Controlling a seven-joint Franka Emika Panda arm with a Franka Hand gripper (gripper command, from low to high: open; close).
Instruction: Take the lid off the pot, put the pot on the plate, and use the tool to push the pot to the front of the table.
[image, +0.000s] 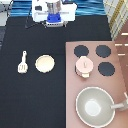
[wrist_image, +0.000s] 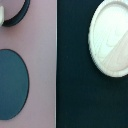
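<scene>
One gripper (image: 54, 20) hovers (touching nothing) far above the table.

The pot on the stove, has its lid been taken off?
No, the lid sits on the pot on the stove, while the gripper is far off at the exterior view's top.

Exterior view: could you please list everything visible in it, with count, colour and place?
table: one, black, fills the view's left
spatula: one, cream, on the table at left
plate: one, beige, on the table just right of the spatula
stove: one, pinkish-brown, at right
burners: three showing, black, on the stove's top part
pot: one, pale pink, on the stove among the burners
lid: one, pale pink, on the pot
sink: one, grey-beige, at bottom right
tool: one, blue-blocked, at top, far from everything
</scene>
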